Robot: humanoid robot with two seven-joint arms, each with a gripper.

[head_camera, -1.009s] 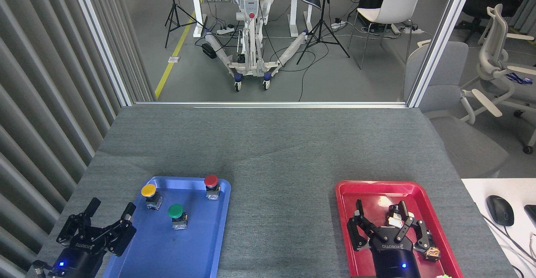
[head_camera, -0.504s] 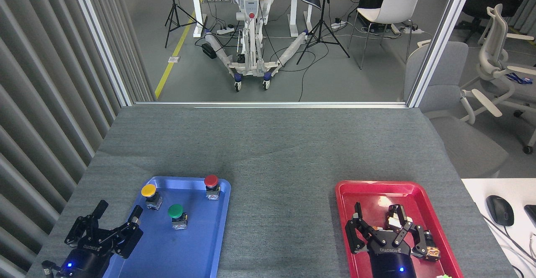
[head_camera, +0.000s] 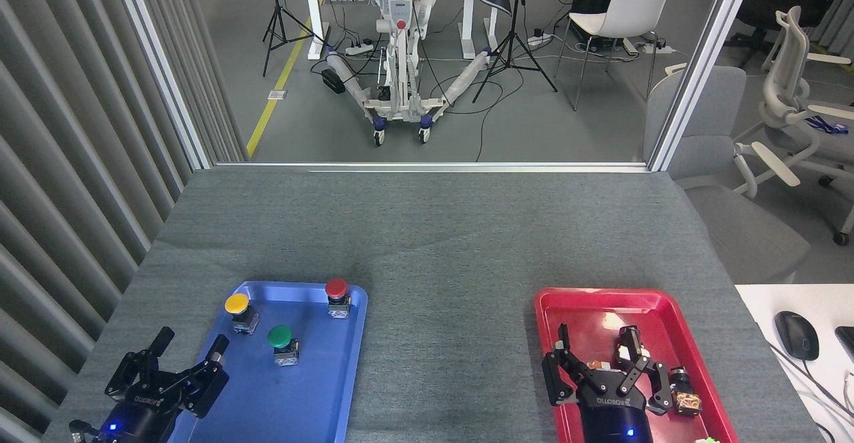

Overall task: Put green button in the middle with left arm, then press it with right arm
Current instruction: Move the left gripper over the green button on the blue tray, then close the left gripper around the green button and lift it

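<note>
My left gripper [head_camera: 190, 348], fingers spread and probably empty, sits to the left of the green button [head_camera: 281, 337], not yet lined up to grab it.

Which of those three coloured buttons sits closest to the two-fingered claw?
The green button in the blue tray. It is nearest the left gripper; the yellow button and red button stand farther back.

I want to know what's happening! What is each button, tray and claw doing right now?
Green button: upright in the blue tray, untouched.
Yellow button: upright, same tray.
Red button: upright, same tray.
Left claw: open, empty.
Right claw: open over the red tray.
</note>
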